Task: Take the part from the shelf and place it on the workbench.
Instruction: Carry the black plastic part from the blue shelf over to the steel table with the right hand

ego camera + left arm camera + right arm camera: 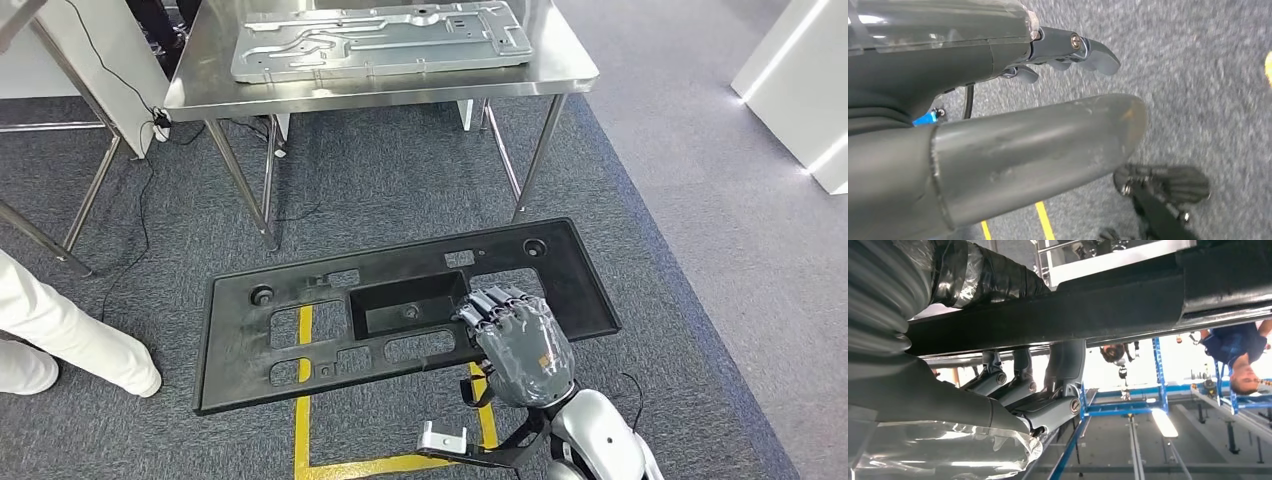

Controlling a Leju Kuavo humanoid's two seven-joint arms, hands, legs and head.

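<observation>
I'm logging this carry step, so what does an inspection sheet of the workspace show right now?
Surface: steel workbench ahead, on grey carpet.
Job's things: black plastic part held flat, short of the bench.
Clutter: grey metal panel lies on the bench.
Hands: right hand grips the part, fingers hooked over its edge; left hand holds nothing.
Cables: black cable on the floor left of the bench.
Surroundings: a person's white-trousered leg; yellow floor tape.
</observation>
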